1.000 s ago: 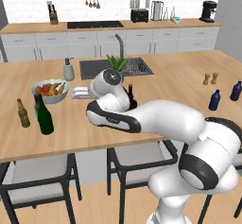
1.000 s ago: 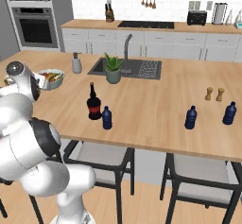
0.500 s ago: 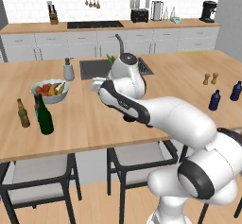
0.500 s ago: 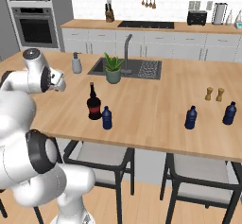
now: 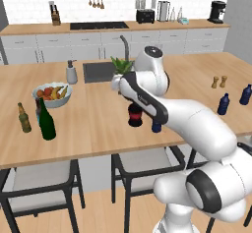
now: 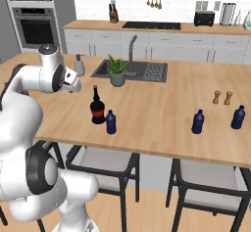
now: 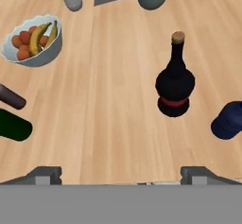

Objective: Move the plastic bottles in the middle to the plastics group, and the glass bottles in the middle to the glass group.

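The squat black bottle with a red band (image 5: 135,116) (image 6: 97,107) (image 7: 175,83) stands mid-counter. The small dark-blue plastic bottle (image 5: 156,127) (image 6: 111,122) (image 7: 229,121) stands just right of it. My gripper (image 5: 117,83) (image 6: 74,85) (image 7: 122,175) hovers open and empty above the counter, up and left of the black bottle. The tall green wine bottle (image 5: 47,121) (image 7: 12,125) stands at the left beside the olive-brown beer bottle (image 5: 23,118) and the dark-brown beer bottle (image 5: 38,110) (image 7: 10,98). Two blue plastic bottles (image 5: 224,104) (image 6: 198,122) stand far right.
A fruit bowl (image 5: 51,94) (image 7: 33,41) sits behind the beer bottles. The grey soap dispenser (image 5: 72,72) (image 6: 79,65), a potted plant (image 5: 121,67) (image 6: 117,71) and the sink (image 6: 132,69) lie further back. Two brown shakers (image 5: 219,81) (image 6: 222,97) stand near the far-right bottles.
My arm has lifted and swung right, from low near the left bottles toward the middle of the counter. The bottles have not moved.
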